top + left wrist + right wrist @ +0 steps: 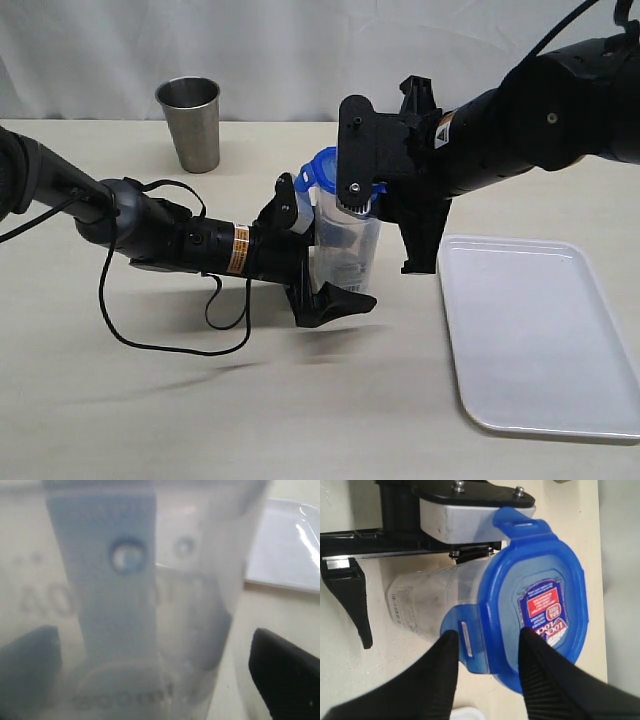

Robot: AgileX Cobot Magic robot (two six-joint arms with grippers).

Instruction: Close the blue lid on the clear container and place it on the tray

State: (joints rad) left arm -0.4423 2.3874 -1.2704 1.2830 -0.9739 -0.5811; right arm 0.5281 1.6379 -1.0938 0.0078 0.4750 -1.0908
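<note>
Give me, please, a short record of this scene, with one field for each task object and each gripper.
blue lid: resting on the clear container, one flap sticking outward
clear container: upright on the table, not on the tray
tray: to the right, apart from the container
left gripper: open, jaws on either side of the container
right gripper: astride the lid's edge; grip unclear

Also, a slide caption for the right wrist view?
Right tool at the edge of the blue lid resting on the clear container.
</note>
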